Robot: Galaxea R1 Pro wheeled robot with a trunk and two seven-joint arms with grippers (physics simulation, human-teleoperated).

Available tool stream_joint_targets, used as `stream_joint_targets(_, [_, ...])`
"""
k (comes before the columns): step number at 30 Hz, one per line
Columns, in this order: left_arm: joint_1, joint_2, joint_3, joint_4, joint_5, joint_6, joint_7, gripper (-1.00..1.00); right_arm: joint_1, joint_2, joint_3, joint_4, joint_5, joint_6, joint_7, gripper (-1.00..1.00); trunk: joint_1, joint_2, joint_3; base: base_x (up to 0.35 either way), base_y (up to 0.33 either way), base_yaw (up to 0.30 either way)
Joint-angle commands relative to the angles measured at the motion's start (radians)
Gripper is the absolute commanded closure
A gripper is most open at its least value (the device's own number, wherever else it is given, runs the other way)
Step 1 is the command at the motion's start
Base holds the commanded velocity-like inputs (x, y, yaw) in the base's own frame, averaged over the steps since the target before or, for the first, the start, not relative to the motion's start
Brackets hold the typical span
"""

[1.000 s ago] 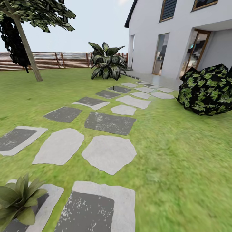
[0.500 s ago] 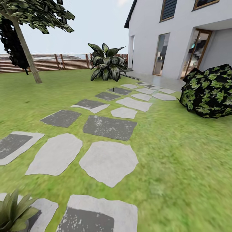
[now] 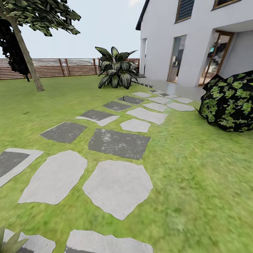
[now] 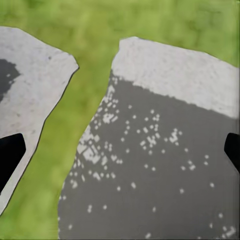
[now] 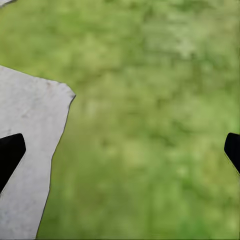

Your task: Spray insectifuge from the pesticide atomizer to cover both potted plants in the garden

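I am in the garden, on green lawn [image 3: 196, 168] crossed by pale and dark stepping stones [image 3: 117, 188]. Only the leaf tips of one potted plant [image 3: 10, 241] poke into the head view's bottom left corner. The pesticide atomizer stands small and dark on a far dark stone of the path. My left gripper [image 4: 120, 155] hangs open over a dark stone with a pale rim [image 4: 160, 165], its black fingertips [image 4: 10, 155] far apart and nothing between them. My right gripper [image 5: 120, 152] is open too, over grass beside a pale stone [image 5: 25, 155].
A big dark-leaved plant [image 3: 116, 68] stands at the far end of the stone path. A dark leafy bush [image 3: 230, 103] sits at the right, near the white house [image 3: 196, 38]. A leaning tree trunk [image 3: 26, 56] and a brown slat fence [image 3: 66, 66] close off the back left.
The whole head view has shifted as the camera moves forward along the stones. The low potted plant has slid down to the bottom left corner; the bush has slid further right.
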Motion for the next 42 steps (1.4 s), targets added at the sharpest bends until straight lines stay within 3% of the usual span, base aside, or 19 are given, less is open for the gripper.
stream_joint_targets(1, [0.0, 0.0, -0.004, 0.001, 0.005, -0.003, 0.003, -1.0, 0.0, 0.0, 0.0, 0.001, 0.001, -0.003, 0.0, -1.0, 0.0, 0.0, -0.002, 0.339, 0.0, 0.0])
stream_joint_targets(11, [-0.001, 0.0, -0.004, 0.001, 0.005, -0.003, 0.003, -1.0, 0.0, 0.0, -0.002, 0.001, 0.002, -0.003, 0.0, -1.0, 0.0, 0.0, -0.013, 0.339, 0.0, 0.0])
stream_joint_targets(42, [-0.001, 0.0, -0.004, 0.001, 0.005, -0.003, 0.003, -1.0, 0.0, -0.002, 0.006, -0.001, 0.003, -0.003, 0.003, -1.0, 0.0, 0.0, -0.014, 0.339, 0.027, 0.0])
